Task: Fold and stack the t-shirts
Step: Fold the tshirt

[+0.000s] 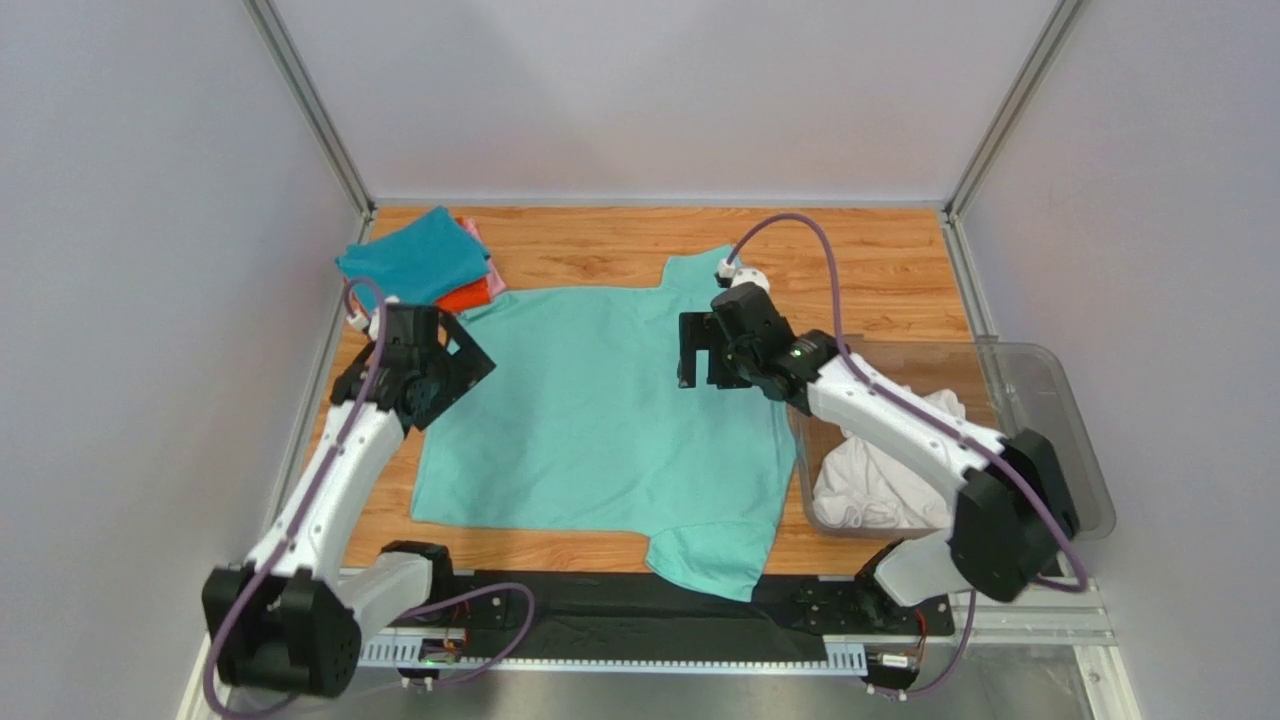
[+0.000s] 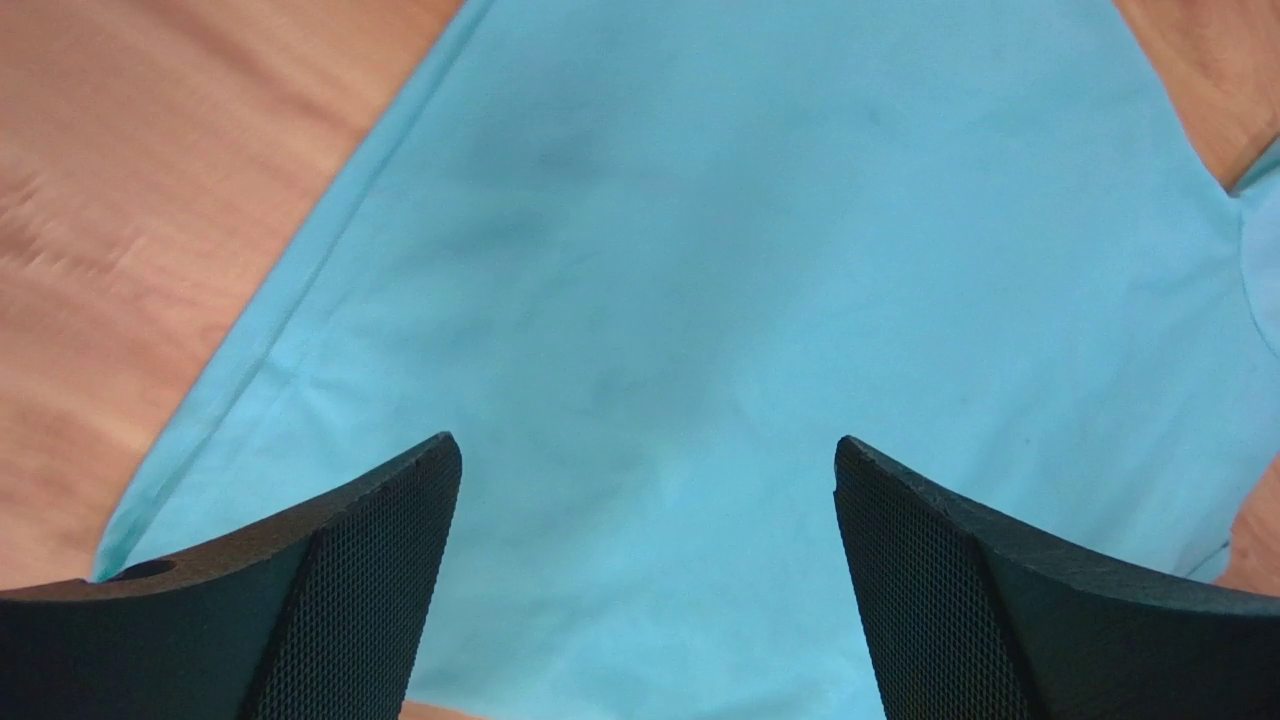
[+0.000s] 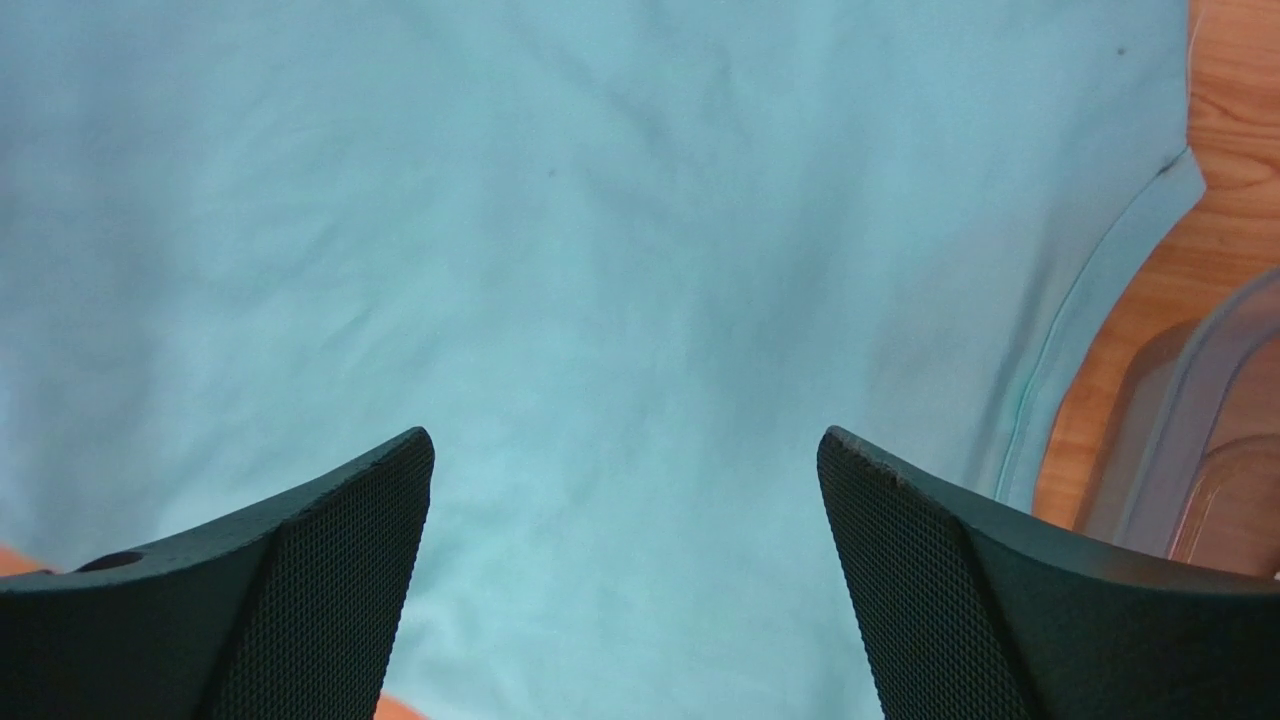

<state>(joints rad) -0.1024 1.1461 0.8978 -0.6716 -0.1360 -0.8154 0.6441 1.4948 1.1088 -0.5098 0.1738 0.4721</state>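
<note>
The mint-green t-shirt (image 1: 601,420) is spread flat at the tabletop (image 1: 887,255) middle; the left end effector (image 1: 436,365) and right end effector (image 1: 699,353) are seen wide open, empty, above it. Opposite edges should be pinched evenly for a straight fold

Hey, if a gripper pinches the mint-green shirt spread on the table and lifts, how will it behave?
Probably floppy: the mint-green shirt lies flat with soft creases, so it would likely drape from the pinch point. It looks thin and light, so a push would probably bunch it on the wooden table rather than slide it whole.
</note>
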